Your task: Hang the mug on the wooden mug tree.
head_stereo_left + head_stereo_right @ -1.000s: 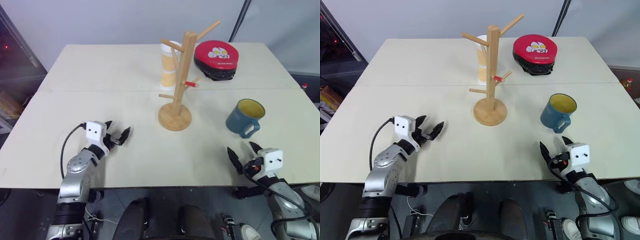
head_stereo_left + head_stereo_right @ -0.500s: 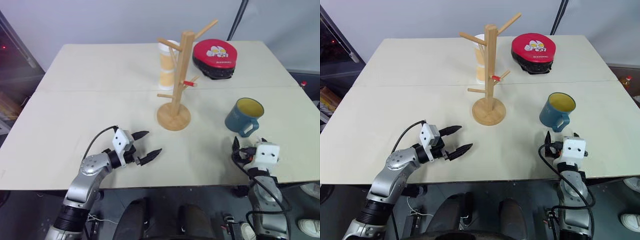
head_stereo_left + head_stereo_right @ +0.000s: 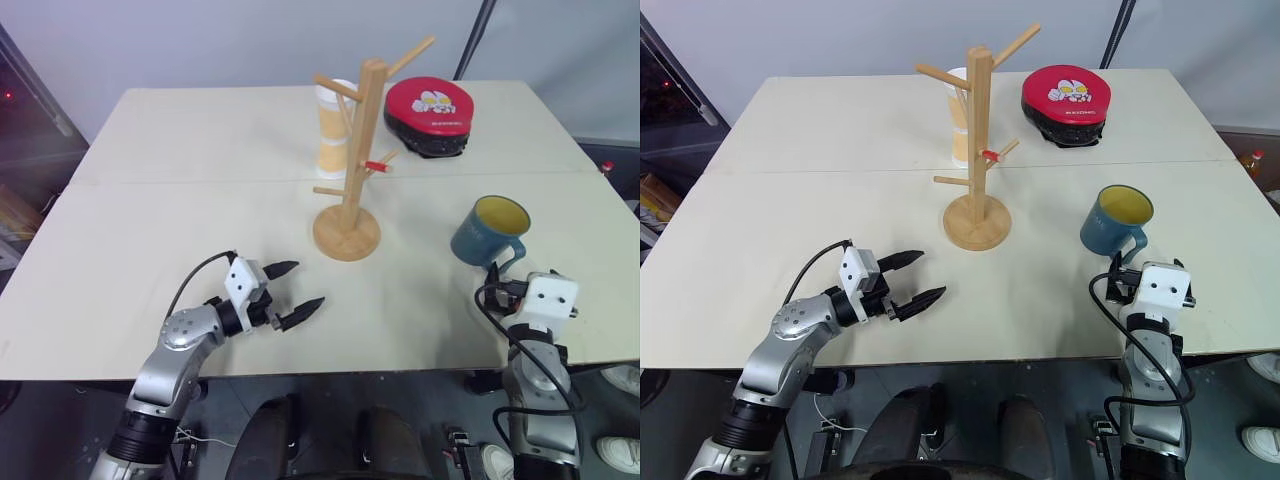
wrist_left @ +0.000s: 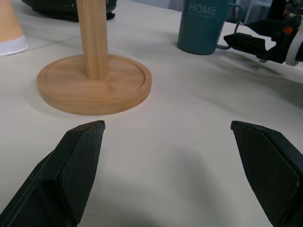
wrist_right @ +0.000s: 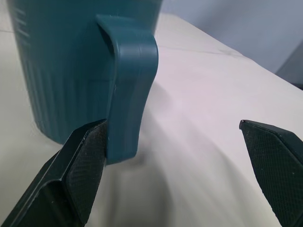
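Teal mug (image 3: 1114, 220) stands upright on the table (image 3: 790, 130), on the robot's right side, well apart from the wooden mug tree (image 3: 978, 150) at mid-table; its handle faces the near edge.

We note two changes over the last second. The right tool (image 5: 177, 177) was lying low and off to the side of the mug, angled inward; it now points straight at the handle (image 5: 130, 90). In its wrist view the fingers stand wide apart, one pad (image 5: 85, 165) just beside the foot of the handle, possibly touching, the other well off to the far side. Nothing is gripped yet.

The left tool (image 3: 290, 297) swung from the left part of the table toward the middle and turned to face the tree's round base (image 4: 94, 82). Over the last half second it has kept still. Its fingers are also apart and empty.

Our reading: approach to the mug is nearly finished. The handle sits at one side of the gap, not centred, so we judge a small sideways correction is due before closing. No peg holds anything; hanging is not yet begun.
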Controlling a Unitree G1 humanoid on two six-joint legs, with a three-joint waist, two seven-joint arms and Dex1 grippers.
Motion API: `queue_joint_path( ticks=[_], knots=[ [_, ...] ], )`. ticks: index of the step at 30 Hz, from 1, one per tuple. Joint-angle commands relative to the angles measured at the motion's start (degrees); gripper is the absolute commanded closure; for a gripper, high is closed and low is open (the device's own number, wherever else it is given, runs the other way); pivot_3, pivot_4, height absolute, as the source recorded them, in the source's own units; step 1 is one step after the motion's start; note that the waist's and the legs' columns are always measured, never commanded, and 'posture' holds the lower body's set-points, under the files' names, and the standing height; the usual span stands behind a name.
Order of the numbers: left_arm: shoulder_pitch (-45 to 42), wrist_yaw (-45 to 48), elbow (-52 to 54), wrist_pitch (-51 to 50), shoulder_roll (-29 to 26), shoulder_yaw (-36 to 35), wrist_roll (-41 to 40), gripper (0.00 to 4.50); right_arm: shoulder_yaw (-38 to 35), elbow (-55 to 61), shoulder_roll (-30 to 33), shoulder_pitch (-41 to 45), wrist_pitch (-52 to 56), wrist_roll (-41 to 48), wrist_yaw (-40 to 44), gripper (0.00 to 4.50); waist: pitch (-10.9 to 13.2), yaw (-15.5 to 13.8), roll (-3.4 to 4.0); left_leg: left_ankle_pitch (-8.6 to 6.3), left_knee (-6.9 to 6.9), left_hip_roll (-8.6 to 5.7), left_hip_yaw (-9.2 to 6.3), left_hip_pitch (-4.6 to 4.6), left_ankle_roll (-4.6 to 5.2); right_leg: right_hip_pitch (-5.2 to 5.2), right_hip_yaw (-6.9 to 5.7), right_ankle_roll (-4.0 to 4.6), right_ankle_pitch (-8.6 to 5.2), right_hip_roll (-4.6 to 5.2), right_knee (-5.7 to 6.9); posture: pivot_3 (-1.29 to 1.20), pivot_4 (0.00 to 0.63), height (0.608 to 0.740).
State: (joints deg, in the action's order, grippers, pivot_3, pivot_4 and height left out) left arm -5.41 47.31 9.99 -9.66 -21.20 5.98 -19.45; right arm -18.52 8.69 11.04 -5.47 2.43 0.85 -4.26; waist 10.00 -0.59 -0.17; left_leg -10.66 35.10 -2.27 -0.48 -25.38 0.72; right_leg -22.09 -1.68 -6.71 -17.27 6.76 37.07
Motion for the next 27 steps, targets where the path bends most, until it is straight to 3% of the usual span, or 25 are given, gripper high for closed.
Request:
queue_joint_path(
  ticks=[1,13,17,23,27],
  knots=[
    [-0.60,0.36,3.25,0.76,-0.06,-0.04,-1.06,0.00,-1.15,1.57,0.22,0.70,1.00,-0.79,-1.69,0.01,0.00,-0.01,0.00,0.00,0.00,0.00,0.00,0.00,0.00,0.00,0.00,0.00,0.00,0.00,0.00,0.00,0.150,0.740],
    [-1.89,0.54,5.73,-0.90,-0.23,0.13,-2.22,0.00,-1.39,-1.20,0.59,4.58,2.44,0.22,-2.58,0.01,0.00,0.06,0.00,0.01,0.03,0.00,0.05,0.02,0.01,-0.01,-0.02,-0.05,0.03,-0.12,0.10,0.00,0.150,0.740],
    [-2.13,0.54,5.80,-0.94,-0.26,0.10,-2.15,0.00,-1.53,-2.78,0.86,6.13,2.75,1.69,-1.41,1.24,0.00,0.06,0.00,0.01,0.04,0.00,0.06,0.02,0.01,-0.01,-0.02,-0.06,0.03,-0.15,0.10,0.00,0.150,0.740],
    [-2.21,0.42,5.53,-0.56,-0.27,-0.14,-1.96,0.00,-0.81,-2.71,0.36,6.25,2.40,4.14,1.23,4.43,0.00,0.07,0.00,0.02,0.05,0.00,0.07,0.02,0.01,0.00,-0.02,-0.08,0.04,-0.17,0.12,0.00,0.150,0.740],
    [-2.01,0.42,5.19,-0.11,-0.27,-0.22,-1.78,0.00,-0.21,-2.08,0.33,6.08,1.94,4.92,2.73,4.43,0.00,0.15,0.01,0.02,0.05,0.01,0.07,0.04,0.01,0.00,0.00,-0.09,0.04,-0.21,0.14,0.00,0.150,0.740]
  ],
)
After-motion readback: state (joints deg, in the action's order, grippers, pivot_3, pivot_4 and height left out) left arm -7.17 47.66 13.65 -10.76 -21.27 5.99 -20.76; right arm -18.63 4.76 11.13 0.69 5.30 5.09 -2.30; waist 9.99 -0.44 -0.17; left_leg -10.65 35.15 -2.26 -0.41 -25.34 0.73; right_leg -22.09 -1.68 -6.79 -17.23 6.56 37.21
